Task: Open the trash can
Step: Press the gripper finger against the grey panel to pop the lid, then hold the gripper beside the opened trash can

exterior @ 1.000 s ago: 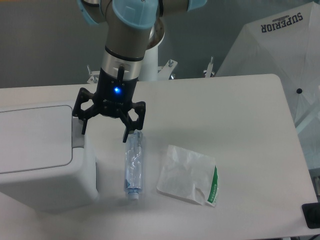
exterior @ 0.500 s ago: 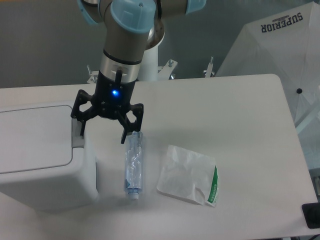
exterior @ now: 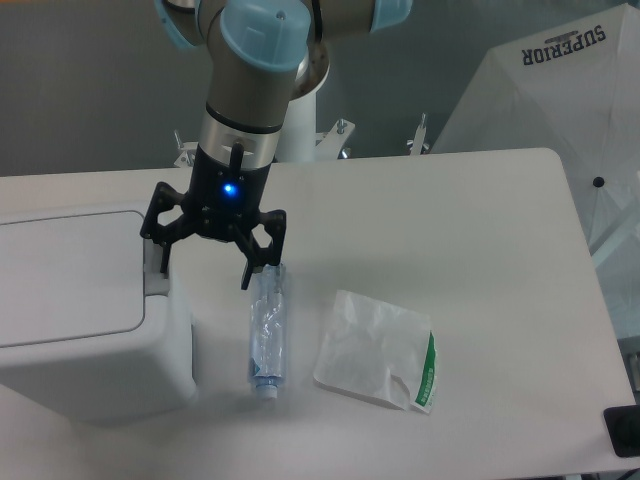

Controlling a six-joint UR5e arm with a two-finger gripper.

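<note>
The grey metal arm (exterior: 252, 95) has pale blue plastic joint caps and a silver wrist band above its black two-finger gripper (exterior: 205, 267), where a small blue light glows.

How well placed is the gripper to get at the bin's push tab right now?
Probably well placed. The open gripper hangs beside the trash can, one fingertip just above the grey tab. Nothing lies between them; the bottle sits off to the side.

My trash can (exterior: 85, 310) is a big boxy white bin with rounded corners, lid flat and shut, standing upright just left of the bottle (exterior: 267, 328).
</note>
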